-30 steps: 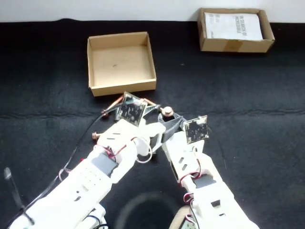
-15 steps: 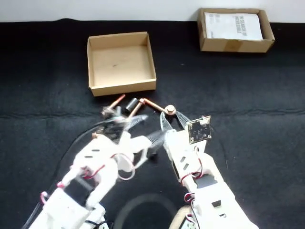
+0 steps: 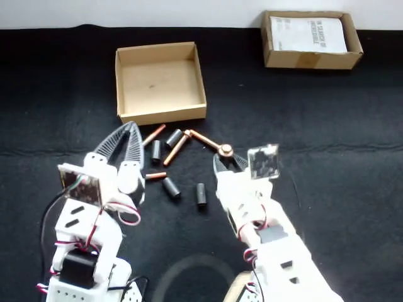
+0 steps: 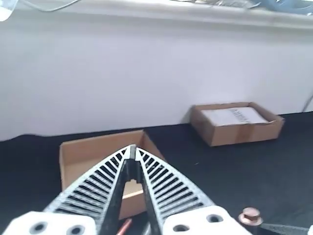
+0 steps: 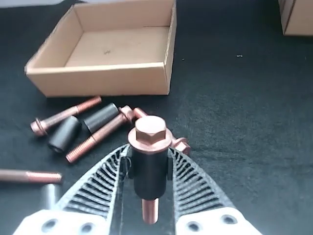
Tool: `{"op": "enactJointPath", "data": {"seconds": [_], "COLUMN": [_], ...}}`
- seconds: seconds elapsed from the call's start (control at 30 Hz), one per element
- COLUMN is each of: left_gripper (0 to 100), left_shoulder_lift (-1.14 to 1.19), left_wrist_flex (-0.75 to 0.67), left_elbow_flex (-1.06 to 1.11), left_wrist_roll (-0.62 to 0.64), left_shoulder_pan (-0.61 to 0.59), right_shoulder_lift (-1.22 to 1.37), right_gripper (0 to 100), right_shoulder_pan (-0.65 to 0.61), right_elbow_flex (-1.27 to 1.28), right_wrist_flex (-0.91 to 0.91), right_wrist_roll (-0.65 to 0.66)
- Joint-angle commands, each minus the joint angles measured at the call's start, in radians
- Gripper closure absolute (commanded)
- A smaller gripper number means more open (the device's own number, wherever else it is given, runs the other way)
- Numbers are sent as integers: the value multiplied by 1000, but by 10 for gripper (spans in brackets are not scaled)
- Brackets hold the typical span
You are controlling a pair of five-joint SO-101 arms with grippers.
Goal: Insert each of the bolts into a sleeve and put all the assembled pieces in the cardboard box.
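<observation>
My right gripper is shut on a black sleeve with a copper bolt through it, held upright just above the black mat. In the high view this gripper sits right of the loose parts, the bolt head at its tip. My left gripper is shut and holds nothing, its tips near the front wall of the open cardboard box. Several loose bolts and sleeves lie between the arms.
A second cardboard box with a printed sheet inside stands at the back right. The open box's front wall is close behind the loose bolts. A white wall runs behind the table.
My left arm has pulled back from beside the right gripper and swung left, now pointing at the open box. The right gripper has kept its hold on the bolt and sleeve.
</observation>
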Motion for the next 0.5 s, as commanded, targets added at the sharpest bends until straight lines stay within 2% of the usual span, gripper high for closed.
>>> {"op": "enactJointPath", "data": {"seconds": [0.0, 0.17, 0.33, 0.47], "left_gripper": [990, 990, 990, 990], "left_shoulder_lift": [-10, -12, -12, -2], "left_wrist_flex": [-2, -2, -2, 26], "left_elbow_flex": [56, 151, 236, 277], "left_wrist_roll": [23, 97, 118, 118], "left_shoulder_pan": [-104, -223, -294, -338], "right_shoulder_lift": [-4, -1, 7, 120], "right_gripper": [991, 991, 991, 991], "right_shoulder_pan": [12, 12, 5, 12], "right_elbow_flex": [-209, -437, -599, -753], "right_wrist_flex": [174, 407, 518, 608], "right_wrist_roll": [-100, -153, -153, -153]}}
